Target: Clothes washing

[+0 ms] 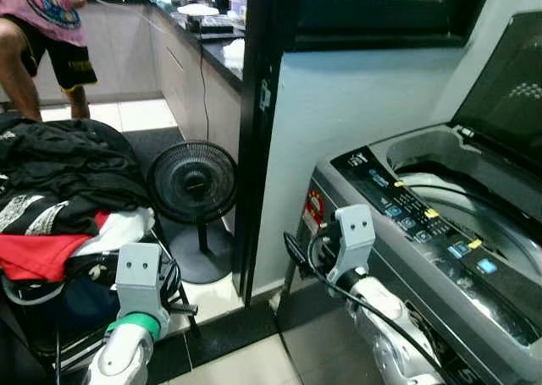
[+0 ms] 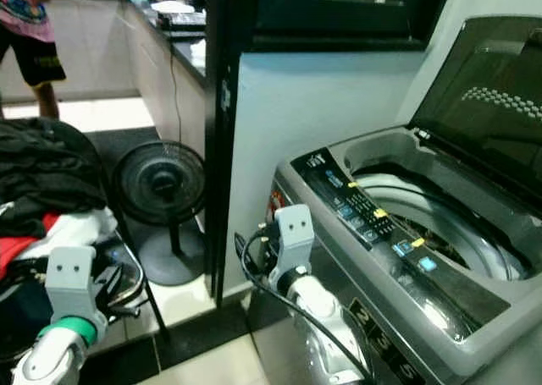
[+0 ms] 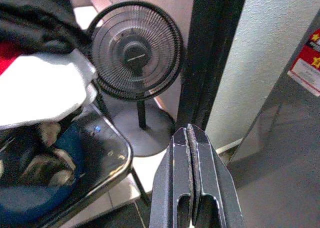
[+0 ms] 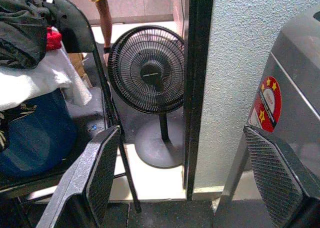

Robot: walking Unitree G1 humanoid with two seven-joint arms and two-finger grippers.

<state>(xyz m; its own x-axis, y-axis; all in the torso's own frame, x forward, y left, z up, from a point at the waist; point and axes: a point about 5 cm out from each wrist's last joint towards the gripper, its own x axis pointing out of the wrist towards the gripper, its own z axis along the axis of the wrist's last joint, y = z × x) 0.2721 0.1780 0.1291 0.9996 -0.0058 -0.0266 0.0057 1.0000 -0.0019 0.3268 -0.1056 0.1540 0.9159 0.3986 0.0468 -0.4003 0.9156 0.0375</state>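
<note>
A heap of clothes (image 1: pixel 59 190), black, white and red, lies on a black chair (image 4: pixel 95 82) at my left. A grey top-loading washing machine (image 1: pixel 440 258) stands at my right with its lid (image 1: pixel 508 89) raised and its drum (image 2: pixel 440 224) showing. My left gripper (image 3: pixel 191 143) is shut with nothing in it, held low beside the chair and pointing toward the fan. My right gripper (image 4: pixel 185 168) is open and empty, low in front of the washer's left corner.
A black floor fan (image 1: pixel 195 186) stands between the chair and a dark door frame (image 1: pixel 254 140). A white wall (image 1: pixel 356 106) lies behind the washer. A person (image 1: pixel 51 38) stands by the kitchen counter (image 1: pixel 203 38) at the back left.
</note>
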